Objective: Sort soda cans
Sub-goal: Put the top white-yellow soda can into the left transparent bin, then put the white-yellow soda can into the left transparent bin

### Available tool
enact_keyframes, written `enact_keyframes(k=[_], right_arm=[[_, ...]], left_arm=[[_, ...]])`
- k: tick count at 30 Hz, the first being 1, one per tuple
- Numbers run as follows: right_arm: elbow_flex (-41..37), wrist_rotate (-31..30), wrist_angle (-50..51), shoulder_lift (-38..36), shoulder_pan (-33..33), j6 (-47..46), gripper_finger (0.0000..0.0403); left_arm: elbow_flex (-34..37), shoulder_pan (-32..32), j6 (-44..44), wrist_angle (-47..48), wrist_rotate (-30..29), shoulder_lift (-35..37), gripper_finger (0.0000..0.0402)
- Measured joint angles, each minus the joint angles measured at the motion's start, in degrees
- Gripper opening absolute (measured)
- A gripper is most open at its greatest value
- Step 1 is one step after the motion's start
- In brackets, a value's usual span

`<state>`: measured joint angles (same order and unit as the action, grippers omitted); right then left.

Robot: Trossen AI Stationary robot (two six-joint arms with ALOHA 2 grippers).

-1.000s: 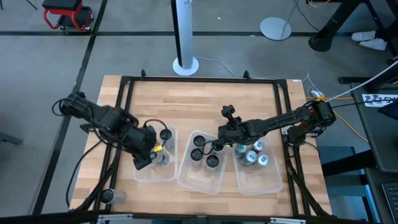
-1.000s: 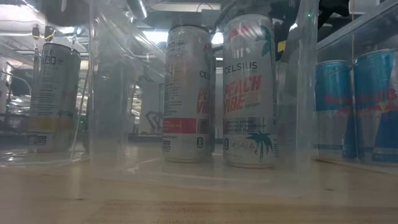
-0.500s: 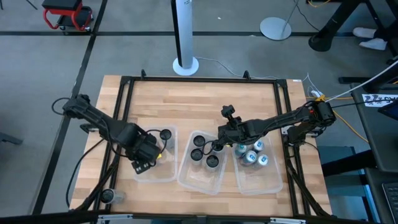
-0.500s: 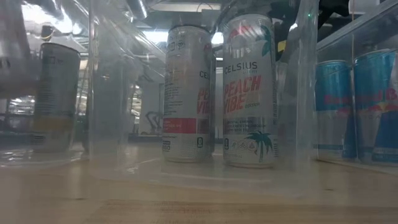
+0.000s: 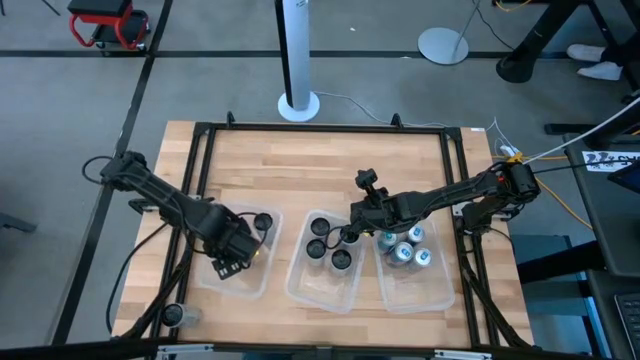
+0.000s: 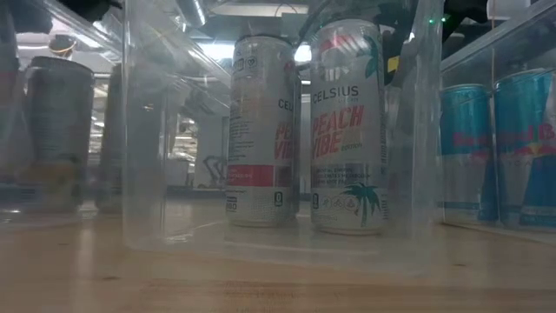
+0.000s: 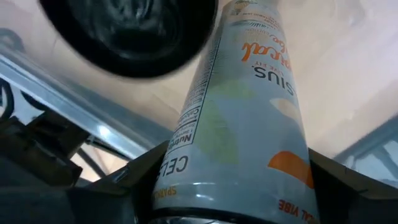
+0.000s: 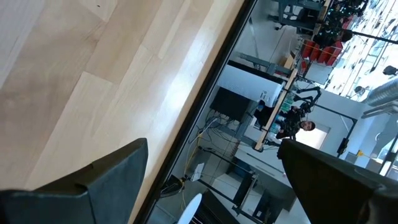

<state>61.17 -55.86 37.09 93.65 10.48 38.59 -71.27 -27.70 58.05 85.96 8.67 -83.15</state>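
1. Here we see three clear bins in a row on the wooden table (image 5: 330,165).
2. On the left, the left gripper (image 5: 243,247) sits over the left bin (image 5: 232,283). Its fingers (image 7: 140,171) squeeze the sides of a pale can with orange letters (image 7: 249,118). A dark-topped can (image 5: 263,220) stands just beside it in the same bin.
3. In the middle bin (image 5: 322,287) we count four dark-topped cans (image 5: 341,260).
4. The right gripper (image 5: 356,226) hangs by the wall between the middle bin and the right bin (image 5: 416,289). Its fingers (image 8: 109,180) stand wide apart and hold nothing.
5. The right bin holds the silver-topped blue cans (image 5: 402,252).
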Motion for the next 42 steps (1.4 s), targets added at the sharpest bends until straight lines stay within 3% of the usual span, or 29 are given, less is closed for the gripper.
enact_keyframes(k=[4, 11, 22, 25, 33, 42], right_arm=[[0.0, 0.0, 0.0, 0.0, 0.0, -0.1, 0.0364], [0.0, 0.0, -0.1, 0.0, 0.0, -0.1, 0.0364], [0.0, 0.0, -0.1, 0.0, 0.0, -0.1, 0.0364], [0.0, 0.0, -0.1, 0.0, 0.0, -0.1, 0.0364], [0.0, 0.0, -0.1, 0.0, 0.0, -0.1, 0.0364], [0.0, 0.0, -0.1, 0.0, 0.0, -0.1, 0.0364]], left_arm=[[1.6, 0.0, 0.0, -1.6, 0.3, -0.1, 0.0265], [3.6, 0.0, -1.3, -2.8, 0.6, -0.1, 0.0311], [3.7, 0.5, -2.8, -2.5, 2.7, -0.1, 0.0315], [2.5, 1.3, -3.0, -0.4, 5.3, -0.1, 0.0315], [-3.2, 2.0, -3.9, 4.1, 4.8, 2.6, 0.0315], [-5.2, 0.3, 4.1, 3.6, 3.6, 9.1, 0.0315]])
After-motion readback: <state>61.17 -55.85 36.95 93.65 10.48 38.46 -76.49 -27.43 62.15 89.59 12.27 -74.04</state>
